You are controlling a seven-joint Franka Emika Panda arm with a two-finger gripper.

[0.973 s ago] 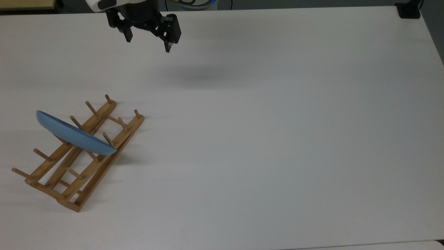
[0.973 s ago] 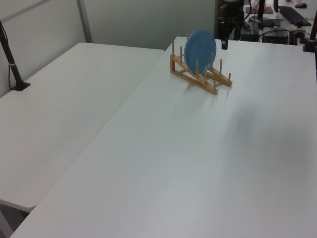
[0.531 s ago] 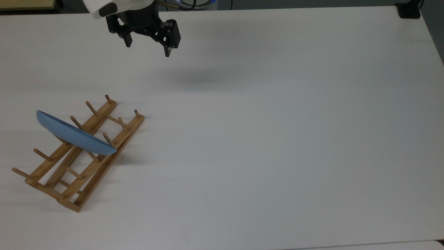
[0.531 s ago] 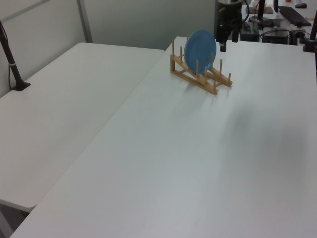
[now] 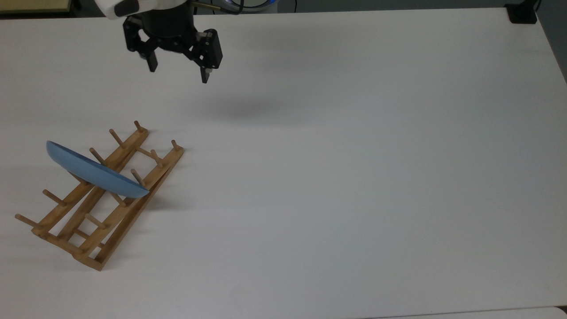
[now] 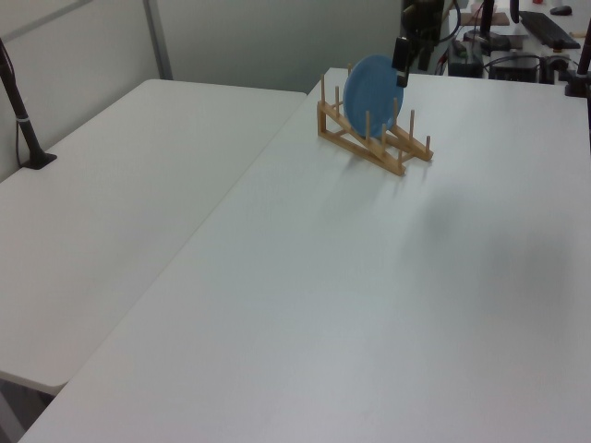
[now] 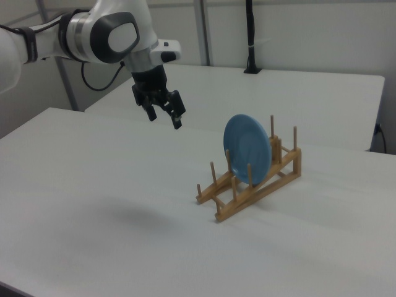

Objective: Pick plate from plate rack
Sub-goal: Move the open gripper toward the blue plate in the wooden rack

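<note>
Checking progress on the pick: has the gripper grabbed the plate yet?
No, the gripper hangs open above the table, well apart from the plate, which stands in the rack.

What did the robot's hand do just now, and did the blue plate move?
The open hand slid toward the top view's lower left, closer to the plate, and holds nothing. The plate did not move: it stands between the pegs of the plate rack, which kept its place on the white table.

Arm (image 5: 133,6) cut off by top view's upper edge; pincer hides plate partly, left view.
</note>
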